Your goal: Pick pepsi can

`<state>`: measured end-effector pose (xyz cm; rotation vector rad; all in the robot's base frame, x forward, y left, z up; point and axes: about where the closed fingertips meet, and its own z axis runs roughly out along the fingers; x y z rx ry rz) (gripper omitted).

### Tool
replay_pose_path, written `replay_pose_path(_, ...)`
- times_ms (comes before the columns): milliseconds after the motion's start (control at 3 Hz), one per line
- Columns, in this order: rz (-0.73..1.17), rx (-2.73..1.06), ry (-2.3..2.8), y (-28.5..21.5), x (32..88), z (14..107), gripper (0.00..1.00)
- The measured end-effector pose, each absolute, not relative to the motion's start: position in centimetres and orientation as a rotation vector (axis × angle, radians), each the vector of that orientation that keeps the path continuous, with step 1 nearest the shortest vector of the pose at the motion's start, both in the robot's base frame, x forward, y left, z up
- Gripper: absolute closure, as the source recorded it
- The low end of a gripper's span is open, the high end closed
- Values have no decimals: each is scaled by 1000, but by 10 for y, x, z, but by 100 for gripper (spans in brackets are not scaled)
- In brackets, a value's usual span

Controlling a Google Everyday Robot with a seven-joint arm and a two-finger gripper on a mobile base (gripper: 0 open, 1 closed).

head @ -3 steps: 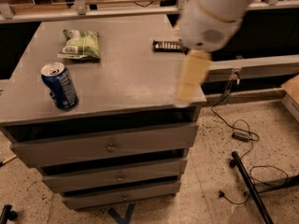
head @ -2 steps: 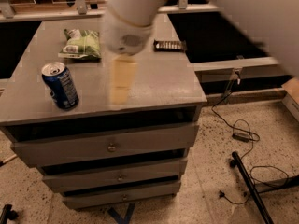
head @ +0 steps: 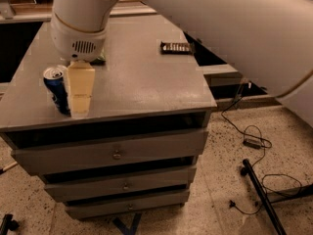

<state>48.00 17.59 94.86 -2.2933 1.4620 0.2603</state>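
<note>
Tool [head: 80, 89] sits just beside pepsi can [head: 55, 89] nr worktop [head: 146, 82] front edge, open/closed can't tell; risk: off-centre approach could knock can over or off edge.

White arm angles down, tool [head: 80, 89] pointing downward at left.

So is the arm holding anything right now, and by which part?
Cannot tell. The gripper sits right beside the pepsi can, which stands upright on the cabinet top, but a grip isn't visible.
</note>
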Motion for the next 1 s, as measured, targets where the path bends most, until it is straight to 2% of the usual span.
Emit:
replay_pose_path(333, 303, -2231, 1460, 174, 482, 944, 0)
replay_pose_path(1000, 522, -1995, 1436, 178, 527, 926, 0)
